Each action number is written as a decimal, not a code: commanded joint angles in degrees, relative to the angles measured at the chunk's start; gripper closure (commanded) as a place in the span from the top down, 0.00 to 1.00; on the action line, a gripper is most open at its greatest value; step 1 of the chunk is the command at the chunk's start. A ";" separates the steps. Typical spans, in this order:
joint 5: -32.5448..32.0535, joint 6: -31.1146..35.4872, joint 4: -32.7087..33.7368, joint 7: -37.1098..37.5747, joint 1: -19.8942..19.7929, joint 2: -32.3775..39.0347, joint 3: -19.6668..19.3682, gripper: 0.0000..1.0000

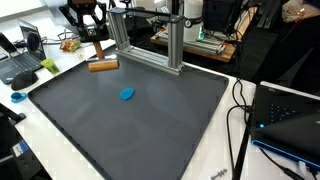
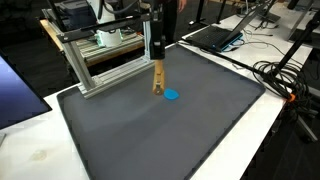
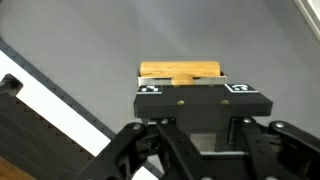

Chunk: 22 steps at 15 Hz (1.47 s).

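**Wooden roller pinched, high over the mat**

In the wrist view the end effector [image 3: 195, 86] is pressed together on a wooden roller [image 3: 180, 68], which lies crosswise beyond the fingertips, held by its handle, with the grey mat [image 3: 110, 40] behind it. The grip looks made. The roller is lifted clear of the mat: in the first exterior view it hangs in the air.

A small blue piece [image 1: 127, 95] [image 2: 172, 96] lies loose on the mat well below the roller, apart from the fingers, and looks untouched.

The arm [image 2: 155, 25] comes straight down, wrist vertical and fingers pointing at the mat, over the part of the mat close to the aluminium frame [image 2: 85, 60]. The frame stands along one edge of the mat, just behind the roller.

Beyond the mat, the counter [image 2: 30, 150] carries laptops [image 1: 25, 60] [image 2: 215, 35] and cables, well apart from the roller.
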 commanded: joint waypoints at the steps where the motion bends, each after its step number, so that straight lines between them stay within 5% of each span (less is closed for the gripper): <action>1: -0.40 -0.53 0.89 13.26 2.27 -1.62 -0.69 0.22; 13: -4.19 -0.91 -1.20 62.00 10.22 -2.69 -0.08 0.22; 14: -2.34 -0.33 0.17 55.93 8.98 -0.97 0.29 0.22; 15: -2.53 -0.33 0.03 56.96 9.37 -0.91 0.40 0.47; 20: -2.52 -0.32 0.01 56.60 9.10 -0.48 0.36 0.47; 21: -2.52 -0.32 0.01 56.59 9.10 -0.48 0.36 0.22; 22: -6.75 0.02 0.50 60.49 9.89 0.56 -0.64 0.22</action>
